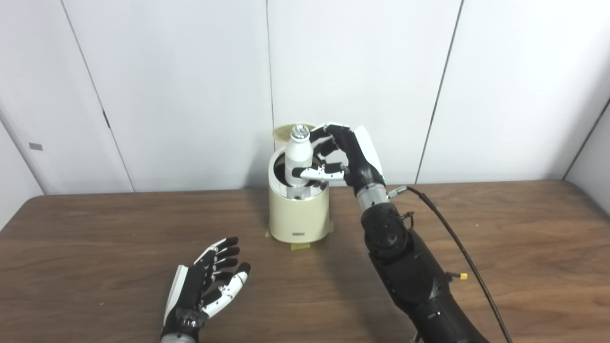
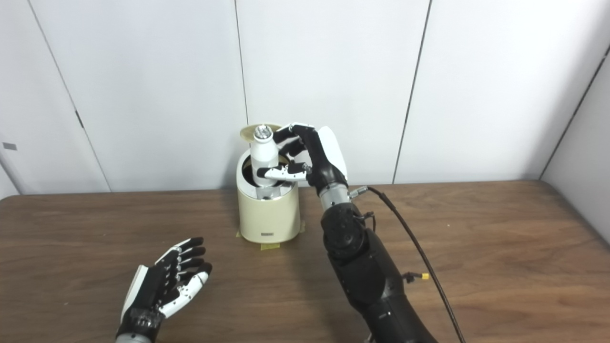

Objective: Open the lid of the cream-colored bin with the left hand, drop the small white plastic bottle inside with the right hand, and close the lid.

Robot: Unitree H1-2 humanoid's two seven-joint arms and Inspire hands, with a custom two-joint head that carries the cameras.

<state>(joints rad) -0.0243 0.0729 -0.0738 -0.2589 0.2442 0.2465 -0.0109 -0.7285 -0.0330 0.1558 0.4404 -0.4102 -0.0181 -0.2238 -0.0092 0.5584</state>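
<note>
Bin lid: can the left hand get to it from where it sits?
Probably not cleanly yet. The lid stands open behind the cream-colored bin, and the right hand holds the white bottle over the opening. The left hand is held open just above the table well in front.

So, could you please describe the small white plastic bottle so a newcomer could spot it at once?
On the brown wooden table, near the white wall, stands a cream-coloured cylindrical bin with its round lid raised. Directly above its opening, the right hand holds the small white plastic bottle upright; its silvery cap sets it apart.
</note>
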